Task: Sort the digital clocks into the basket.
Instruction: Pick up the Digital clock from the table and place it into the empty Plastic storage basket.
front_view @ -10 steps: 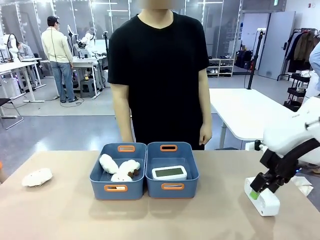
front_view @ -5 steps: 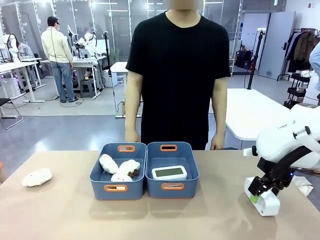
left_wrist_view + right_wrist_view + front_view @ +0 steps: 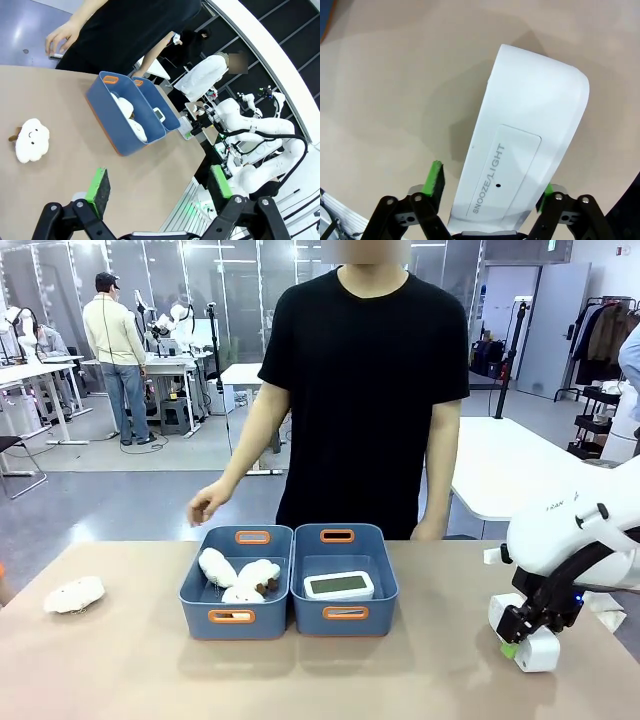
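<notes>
While one digital clock (image 3: 339, 585) lies in the right basket (image 3: 345, 578), the right hand (image 3: 522, 637) straddles the second clock (image 3: 520, 150) on the tabletop (image 3: 130, 670). Its fingers (image 3: 434, 180) are closing on that clock. The left hand (image 3: 157, 187) stands apart.

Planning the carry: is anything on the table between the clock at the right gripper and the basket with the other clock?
Nothing visible: bare table lies between the clock at the right gripper and the basket.

White rounded arm (image 3: 570, 530), black claw (image 3: 522, 632) with green pads; person's black short-sleeved T-shirt (image 3: 365, 390)
</notes>
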Available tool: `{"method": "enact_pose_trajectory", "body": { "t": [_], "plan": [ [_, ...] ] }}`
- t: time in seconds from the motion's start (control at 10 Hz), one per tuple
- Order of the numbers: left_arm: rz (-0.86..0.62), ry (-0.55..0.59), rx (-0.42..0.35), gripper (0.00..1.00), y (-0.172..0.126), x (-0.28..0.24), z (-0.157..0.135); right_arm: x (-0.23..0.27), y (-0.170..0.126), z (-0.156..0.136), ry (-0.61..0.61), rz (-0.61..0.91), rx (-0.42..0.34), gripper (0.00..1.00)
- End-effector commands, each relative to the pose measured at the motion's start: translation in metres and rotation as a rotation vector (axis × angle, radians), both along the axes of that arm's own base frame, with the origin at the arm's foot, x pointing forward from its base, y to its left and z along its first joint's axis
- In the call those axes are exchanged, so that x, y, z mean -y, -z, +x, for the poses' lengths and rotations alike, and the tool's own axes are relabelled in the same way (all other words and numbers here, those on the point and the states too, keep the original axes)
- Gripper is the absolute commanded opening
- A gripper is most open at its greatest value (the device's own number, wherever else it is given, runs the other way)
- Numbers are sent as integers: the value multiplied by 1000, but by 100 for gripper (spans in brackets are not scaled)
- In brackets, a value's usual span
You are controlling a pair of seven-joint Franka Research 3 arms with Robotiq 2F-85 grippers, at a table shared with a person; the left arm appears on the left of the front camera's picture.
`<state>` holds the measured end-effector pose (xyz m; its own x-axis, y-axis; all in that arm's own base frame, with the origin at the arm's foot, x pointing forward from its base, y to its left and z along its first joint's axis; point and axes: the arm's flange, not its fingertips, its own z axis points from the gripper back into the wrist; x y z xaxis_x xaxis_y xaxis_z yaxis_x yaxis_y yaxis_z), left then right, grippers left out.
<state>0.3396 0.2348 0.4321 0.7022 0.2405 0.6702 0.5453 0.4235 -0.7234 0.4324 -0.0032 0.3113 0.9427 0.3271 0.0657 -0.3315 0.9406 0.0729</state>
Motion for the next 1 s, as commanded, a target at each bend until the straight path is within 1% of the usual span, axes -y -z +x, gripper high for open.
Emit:
{"method": "enact_pose_trajectory", "body": {
  "t": [0.0,0.1,0.2,0.3,0.4,0.5,0.6,0.7,0.8,0.9],
  "plan": [
    [-4,-10,-12,100,-5,0,0,-2,2,10,38,-36,30,0],
    [-4,-10,-12,100,-5,0,0,-3,1,6,39,-35,25,0],
    [-4,-10,-12,100,-5,0,0,-1,-1,8,40,-34,35,0],
    [-4,-10,-12,100,-5,0,0,0,-8,8,36,-7,44,13],
    [-4,-10,-12,100,-5,0,0,3,-25,8,6,44,66,47],
    [-4,-10,-12,100,-5,0,0,7,-47,14,-41,110,115,47],
    [-4,-10,-12,100,-5,0,0,4,-85,17,-114,223,161,47],
    [-4,-10,-12,100,-5,0,0,-3,-104,23,-141,254,173,47],
    [-4,-10,-12,100,-5,0,0,-28,-133,39,-146,322,194,47],
    [-4,-10,-12,100,-5,0,0,-50,-143,51,-127,380,170,47]
  ]
}}
